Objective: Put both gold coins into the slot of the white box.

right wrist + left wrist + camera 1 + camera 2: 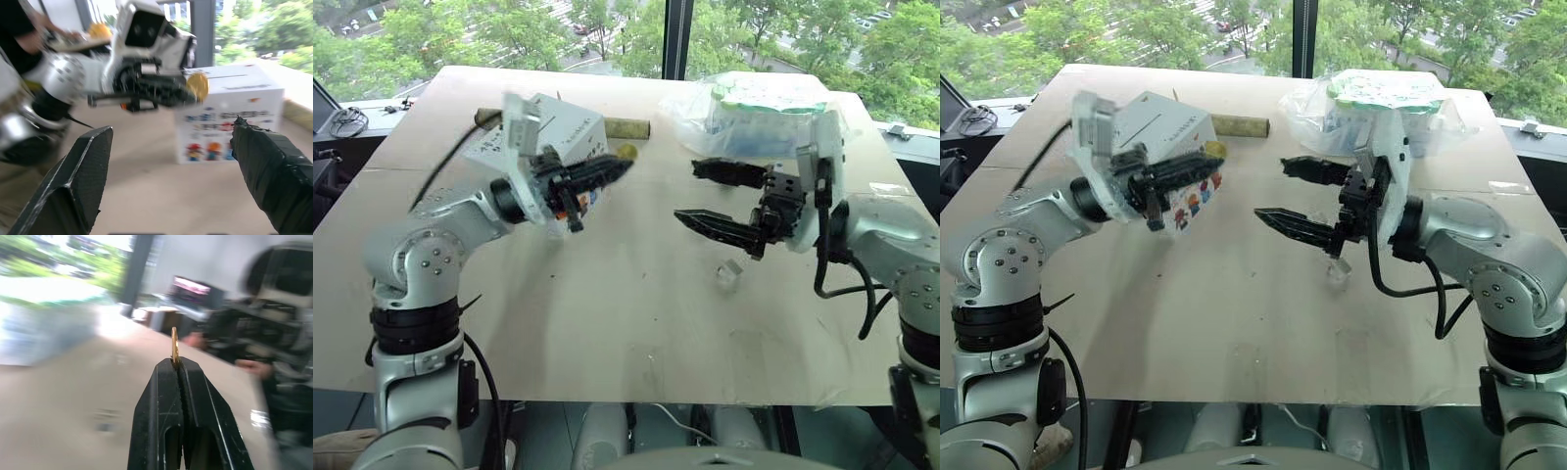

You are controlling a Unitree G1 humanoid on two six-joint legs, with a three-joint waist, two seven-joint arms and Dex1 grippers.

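A gold coin [174, 346] is pinched edge-up in the closed left pincer [625, 164], held above the bench [636, 323] just in front of the white box [230, 115] near the far edge. The right pincer [687, 194] is spread wide and empty over the bench's middle.

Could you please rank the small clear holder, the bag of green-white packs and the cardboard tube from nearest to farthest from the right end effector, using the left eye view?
From the right end effector:
1. Small clear holder, on the table just below it.
2. Bag of green-white packs, behind it.
3. Cardboard tube, at the far edge beside the white box.
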